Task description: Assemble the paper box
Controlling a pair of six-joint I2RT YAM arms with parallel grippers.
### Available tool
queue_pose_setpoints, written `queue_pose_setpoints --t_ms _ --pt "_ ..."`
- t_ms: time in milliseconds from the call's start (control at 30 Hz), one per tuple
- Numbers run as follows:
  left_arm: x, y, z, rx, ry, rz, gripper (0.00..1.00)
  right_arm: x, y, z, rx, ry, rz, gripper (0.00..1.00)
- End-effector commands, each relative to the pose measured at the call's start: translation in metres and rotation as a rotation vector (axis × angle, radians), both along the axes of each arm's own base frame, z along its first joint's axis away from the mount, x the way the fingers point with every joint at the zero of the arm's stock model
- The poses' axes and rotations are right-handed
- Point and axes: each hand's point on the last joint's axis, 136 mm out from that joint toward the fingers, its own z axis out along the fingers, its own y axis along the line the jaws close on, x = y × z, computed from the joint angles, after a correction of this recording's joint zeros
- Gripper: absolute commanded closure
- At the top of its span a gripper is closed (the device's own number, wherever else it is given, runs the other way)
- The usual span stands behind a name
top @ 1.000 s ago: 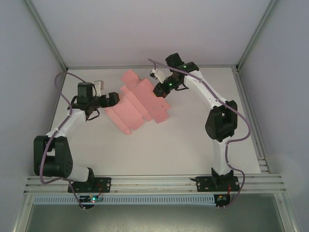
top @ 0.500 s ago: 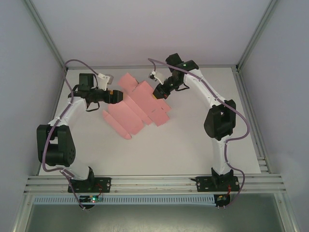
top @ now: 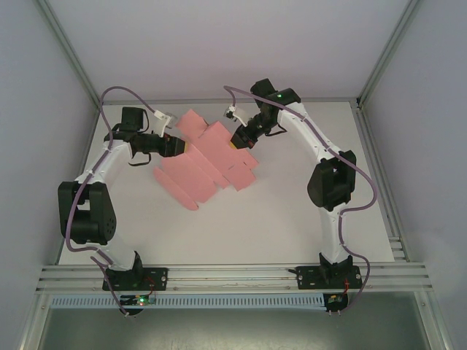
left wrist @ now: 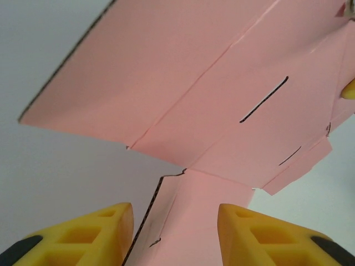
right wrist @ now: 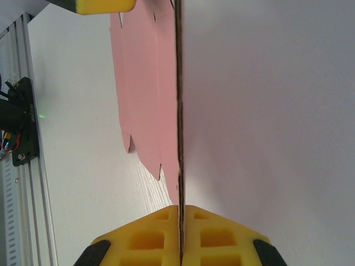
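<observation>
Paper box: the paper box (top: 208,157) was a flat pink die-cut sheet, unfolded, with flaps and tabs spread out, and not yet a box.
Where it lay: it sat over the far middle of the white table (top: 277,219), running on a slant from the far side down toward the near left, between the two arms.
Right gripper: the right gripper (top: 237,140) was at the sheet's far right edge. In the right wrist view the right gripper (right wrist: 180,209) had its yellow pads (right wrist: 213,238) pressed together with the thin card edge-on between them, a firm pinch.
Sheet from the right wrist: the pink card (right wrist: 147,83) ran straight away from the jaws, its notched tabs showing against the table.
Left gripper: the left gripper (top: 177,146) was at the sheet's far left edge. In the left wrist view the left gripper (left wrist: 175,221) stood wide, with the yellow fingers (left wrist: 94,230) well apart and a narrow flap reaching down between them.
Contact on the left: I could not tell whether either finger touched that flap.
Sheet from the left wrist: the sheet (left wrist: 211,94) showed fold creases and two dark cut slots.
Sheet's near end: whether it rested on the table, I could not tell.
</observation>
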Motion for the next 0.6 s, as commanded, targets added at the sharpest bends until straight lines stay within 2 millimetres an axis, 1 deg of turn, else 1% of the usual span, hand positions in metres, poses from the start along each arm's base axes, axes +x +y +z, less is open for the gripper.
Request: queue_pose_setpoints --t_ms 0,133,200,267,367,500,567 --pt "-0.011 0.001 0.017 0.003 -0.048 -0.013 0.60 0.003 -0.004 -0.002 -0.009 0.009 -0.002 1.00" --pt "-0.016 -0.001 0.022 -0.001 -0.061 -0.012 0.88 0.002 -0.003 -0.002 -0.009 0.014 -0.003 1.00" --pt "-0.015 0.001 0.019 0.034 -0.062 0.011 1.00 0.004 -0.003 -0.002 -0.012 0.017 -0.016 1.00" --pt "-0.017 -0.001 0.012 0.090 -0.060 0.032 1.00 0.005 -0.002 0.000 -0.008 0.019 -0.021 1.00" --pt "-0.021 -0.011 0.004 0.209 -0.101 0.050 1.00 0.005 0.001 0.002 -0.006 0.029 -0.037 1.00" --pt "-0.015 -0.023 -0.005 0.505 -0.277 0.164 1.00 0.004 0.007 0.000 -0.025 0.052 -0.084 1.00" --pt "-0.013 -0.031 0.000 0.588 -0.368 0.215 1.00 0.004 0.011 -0.002 -0.031 0.061 -0.107 1.00"
